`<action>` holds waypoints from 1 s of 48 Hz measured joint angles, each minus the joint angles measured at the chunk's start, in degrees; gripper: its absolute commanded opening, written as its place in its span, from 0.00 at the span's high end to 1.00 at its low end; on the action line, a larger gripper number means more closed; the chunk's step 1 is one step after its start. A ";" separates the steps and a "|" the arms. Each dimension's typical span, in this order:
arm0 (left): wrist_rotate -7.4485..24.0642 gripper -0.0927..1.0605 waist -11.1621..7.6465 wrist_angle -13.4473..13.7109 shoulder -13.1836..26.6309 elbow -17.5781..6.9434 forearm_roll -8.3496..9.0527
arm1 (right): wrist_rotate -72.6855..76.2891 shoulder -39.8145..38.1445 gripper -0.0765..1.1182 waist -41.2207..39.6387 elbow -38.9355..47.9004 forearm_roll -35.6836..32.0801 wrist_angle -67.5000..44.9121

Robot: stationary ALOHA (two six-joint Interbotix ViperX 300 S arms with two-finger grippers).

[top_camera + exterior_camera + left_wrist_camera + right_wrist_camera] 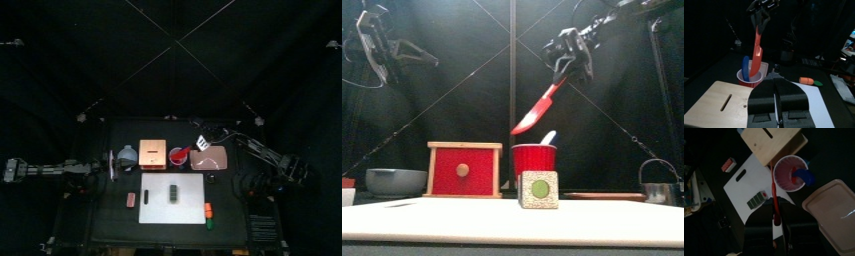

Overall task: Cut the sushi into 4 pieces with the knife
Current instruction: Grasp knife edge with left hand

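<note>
direction from blade to roll is what the coming move is judged to turn on. the red plastic toy knife [539,107] is clamped by its handle in the right gripper [564,68] and held high above the red plastic cup [533,160], with the blade hanging down and slanted toward the left side. the dark green toy sushi roll [175,189] is laid on the white rectangular cutting board [158,198], in front of the cup. it is thus nearer the table's front edge than the knife, and well below it. its long axis is seen to run front to back, with one end presented to the front camera, so a blade turned left to right would be needed across it. no cut can be made out in it yet. the left gripper [777,94], its jaws pressed together on nothing, is held near the pale wooden box with the red drawer front [465,170]. a blue toy knife [746,66] is seen standing in the cup.
</note>
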 measured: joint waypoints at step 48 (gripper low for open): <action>0.09 0.20 -2.46 -1.05 5.45 -5.36 2.90 | -0.26 -18.19 0.80 27.42 32.26 -28.21 -58.71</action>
